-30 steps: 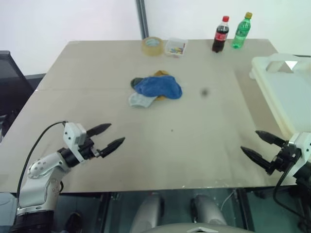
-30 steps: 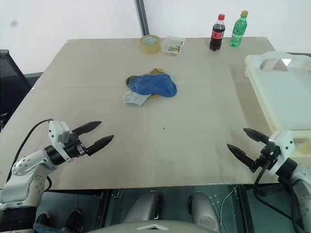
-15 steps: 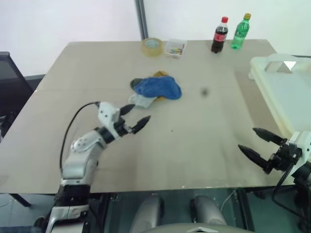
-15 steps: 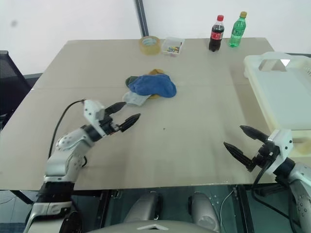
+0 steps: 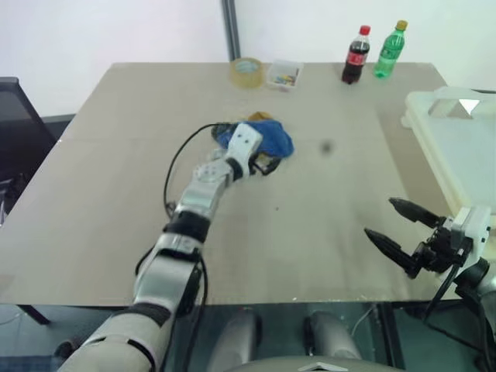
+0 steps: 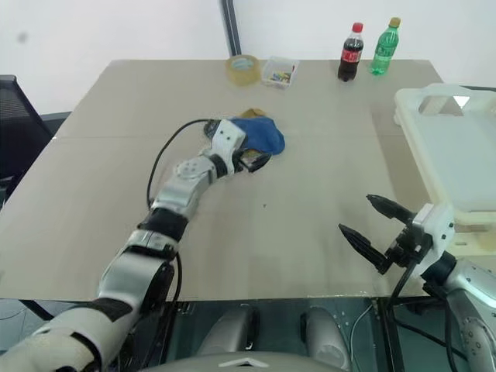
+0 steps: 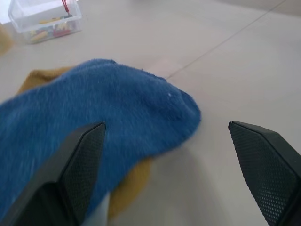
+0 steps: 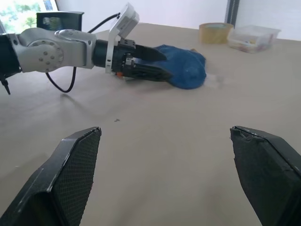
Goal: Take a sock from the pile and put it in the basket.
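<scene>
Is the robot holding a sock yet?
No. The left gripper is open at the blue sock on the pile; the right gripper is open and empty.

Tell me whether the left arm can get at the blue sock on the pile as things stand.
Probably yes. The left tool is open right at the pile, its fingers straddling the blue sock, and nothing lies between them.

Left arm stretched far forward, its black two-fingered left gripper (image 5: 267,163) spread wide — right gripper (image 5: 403,230) likewise, held low.
</scene>
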`<state>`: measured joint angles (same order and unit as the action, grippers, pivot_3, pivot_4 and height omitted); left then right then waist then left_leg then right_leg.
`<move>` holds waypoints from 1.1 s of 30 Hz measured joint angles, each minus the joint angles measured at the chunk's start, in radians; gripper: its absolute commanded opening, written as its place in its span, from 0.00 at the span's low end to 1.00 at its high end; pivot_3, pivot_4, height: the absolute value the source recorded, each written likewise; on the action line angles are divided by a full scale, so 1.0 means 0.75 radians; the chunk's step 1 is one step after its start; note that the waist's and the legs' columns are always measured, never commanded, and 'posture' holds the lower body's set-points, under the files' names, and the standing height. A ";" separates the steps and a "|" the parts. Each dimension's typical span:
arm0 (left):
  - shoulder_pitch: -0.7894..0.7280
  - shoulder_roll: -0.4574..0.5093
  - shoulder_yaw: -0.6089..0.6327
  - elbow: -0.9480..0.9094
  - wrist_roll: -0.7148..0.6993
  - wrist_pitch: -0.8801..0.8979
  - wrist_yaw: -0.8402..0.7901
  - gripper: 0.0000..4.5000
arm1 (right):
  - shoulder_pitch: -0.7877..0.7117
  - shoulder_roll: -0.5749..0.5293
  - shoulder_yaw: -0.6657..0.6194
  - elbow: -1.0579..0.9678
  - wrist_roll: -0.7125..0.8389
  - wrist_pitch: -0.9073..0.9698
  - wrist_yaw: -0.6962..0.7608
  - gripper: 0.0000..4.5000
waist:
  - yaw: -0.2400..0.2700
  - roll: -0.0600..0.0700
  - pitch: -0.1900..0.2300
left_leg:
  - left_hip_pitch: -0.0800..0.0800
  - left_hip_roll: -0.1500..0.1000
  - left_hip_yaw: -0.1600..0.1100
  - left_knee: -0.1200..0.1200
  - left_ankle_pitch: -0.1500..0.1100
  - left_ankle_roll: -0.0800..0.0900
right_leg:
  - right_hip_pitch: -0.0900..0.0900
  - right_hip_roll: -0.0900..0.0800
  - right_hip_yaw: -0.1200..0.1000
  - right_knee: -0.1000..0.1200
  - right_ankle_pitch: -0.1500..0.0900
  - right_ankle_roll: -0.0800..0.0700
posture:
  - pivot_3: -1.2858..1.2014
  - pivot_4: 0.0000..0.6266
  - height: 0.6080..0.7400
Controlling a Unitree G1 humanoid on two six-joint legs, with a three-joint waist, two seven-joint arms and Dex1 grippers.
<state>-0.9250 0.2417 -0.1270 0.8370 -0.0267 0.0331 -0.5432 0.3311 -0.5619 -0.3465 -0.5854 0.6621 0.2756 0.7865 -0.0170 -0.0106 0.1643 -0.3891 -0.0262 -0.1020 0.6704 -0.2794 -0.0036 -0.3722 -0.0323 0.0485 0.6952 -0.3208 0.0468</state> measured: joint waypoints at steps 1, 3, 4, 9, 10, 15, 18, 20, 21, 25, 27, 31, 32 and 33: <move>-0.016 -0.007 0.000 0.040 0.014 -0.020 0.005 0.99 | 0.010 0.003 -0.001 -0.006 -0.002 -0.001 -0.011 1.00 | -0.003 0.000 0.000 | -0.003 0.000 0.000 0.000 0.000 0.000 | -0.003 0.000 0.001 0.001 0.000 0.000 | 0.52 0.24 1.00; -0.032 -0.018 -0.001 0.091 0.036 -0.045 0.009 0.99 | 0.020 0.006 -0.001 -0.011 -0.008 -0.003 -0.017 1.00 | -0.002 0.000 0.000 | -0.007 0.000 0.000 0.000 0.001 0.000 | -0.007 0.000 0.000 0.002 0.000 0.000 | 0.52 0.24 1.00; -0.046 -0.025 -0.002 0.122 0.050 -0.058 0.010 0.99 | 0.027 0.010 -0.001 -0.013 -0.013 -0.007 -0.021 1.00 | 0.001 0.000 0.000 | -0.007 0.000 0.000 0.001 0.001 0.000 | -0.007 0.000 -0.001 0.002 0.000 0.000 | 0.52 0.24 1.00; -0.085 -0.026 -0.006 0.188 0.112 -0.120 0.029 0.60 | 0.049 0.025 0.000 -0.036 -0.029 -0.019 -0.046 1.00 | 0.004 0.000 0.000 | -0.008 -0.001 -0.001 0.001 0.001 0.000 | -0.007 -0.001 -0.001 0.002 0.000 0.000 | 0.52 0.24 1.00; -0.085 -0.026 -0.006 0.190 0.113 -0.124 0.030 0.51 | 0.049 0.025 0.000 -0.036 -0.029 -0.019 -0.048 1.00 | 0.004 0.000 0.000 | -0.008 -0.001 -0.001 0.001 0.001 0.000 | -0.007 -0.001 -0.001 0.002 0.000 0.000 | 0.52 0.24 1.00; -0.085 -0.026 -0.005 0.196 0.138 -0.150 0.033 0.05 | 0.048 0.025 0.000 -0.036 -0.034 -0.021 -0.056 1.00 | 0.004 0.000 0.000 | -0.008 -0.001 -0.001 0.001 0.001 0.000 | -0.007 -0.001 -0.002 0.002 0.000 0.000 | 0.52 0.24 1.00; -0.085 -0.026 -0.003 0.195 0.139 -0.151 0.032 0.02 | 0.042 0.025 0.000 -0.035 -0.035 -0.021 -0.061 1.00 | 0.004 0.000 0.000 | -0.008 -0.001 -0.001 0.001 0.001 0.000 | -0.007 -0.001 -0.002 0.002 0.000 0.000 | 0.52 0.24 1.00; -0.085 -0.024 -0.003 0.194 0.139 -0.151 0.031 0.02 | 0.031 0.024 0.002 -0.034 -0.035 -0.021 -0.066 1.00 | 0.003 0.000 0.000 | -0.008 -0.001 -0.001 0.001 0.001 0.000 | -0.007 -0.001 -0.002 0.002 0.000 0.000 | 0.52 0.24 1.00; -0.083 -0.023 -0.003 0.189 0.140 -0.151 0.030 0.02 | 0.024 0.024 0.004 -0.033 -0.035 -0.021 -0.066 1.00 | 0.003 0.000 0.000 | -0.008 -0.001 -0.001 0.001 0.001 0.000 | -0.007 -0.001 -0.002 0.002 0.000 0.000 | 0.52 0.24 1.00; -0.065 -0.009 -0.003 0.156 0.145 -0.151 0.023 0.02 | 0.016 0.023 0.009 -0.027 -0.036 -0.021 -0.065 1.00 | 0.003 0.000 0.000 | -0.008 -0.001 -0.001 0.001 0.004 -0.004 | -0.007 -0.001 -0.002 0.002 0.000 0.000 | 0.52 0.24 1.00; -0.028 0.014 0.002 0.090 0.152 -0.146 0.034 0.13 | 0.015 0.022 0.009 -0.024 -0.039 -0.021 -0.065 1.00 | 0.001 0.000 0.000 | -0.008 -0.001 -0.001 0.001 0.004 -0.004 | -0.007 -0.001 -0.001 0.002 0.000 0.000 | 0.52 0.24 1.00; 0.067 0.027 0.089 -0.132 0.061 -0.003 0.030 0.49 | 0.021 0.022 0.010 -0.021 -0.041 -0.022 -0.065 1.00 | 0.002 0.000 0.000 | -0.008 0.000 -0.001 0.002 0.004 -0.004 | -0.007 -0.002 -0.001 0.003 0.000 0.000 | 0.52 0.24 1.00; 0.120 0.020 0.126 -0.238 0.008 0.088 0.022 0.56 | 0.025 0.023 0.011 -0.020 -0.042 -0.023 -0.066 1.00 | 0.002 0.001 0.000 | -0.008 0.000 -0.001 0.002 0.004 -0.004 | -0.007 -0.002 -0.001 0.002 0.000 0.000 | 0.52 0.24 1.00; 0.191 0.011 0.155 -0.344 -0.037 0.185 0.018 0.56 | 0.032 0.024 0.012 -0.020 -0.044 -0.023 -0.066 1.00 | 0.002 0.001 -0.001 | -0.008 0.000 -0.001 0.002 0.004 -0.004 | -0.007 -0.002 -0.001 0.002 0.000 0.000 | 0.52 0.24 1.00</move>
<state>-0.7818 0.2500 -0.0111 0.5789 -0.0547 0.1722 -0.5299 0.3554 -0.5442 -0.3379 -0.6004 0.6288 0.2580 0.7368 -0.0158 -0.0099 0.1639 -0.3950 -0.0262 -0.1030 0.6716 -0.2762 -0.0069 -0.3775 -0.0340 0.0478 0.6968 -0.3206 0.0469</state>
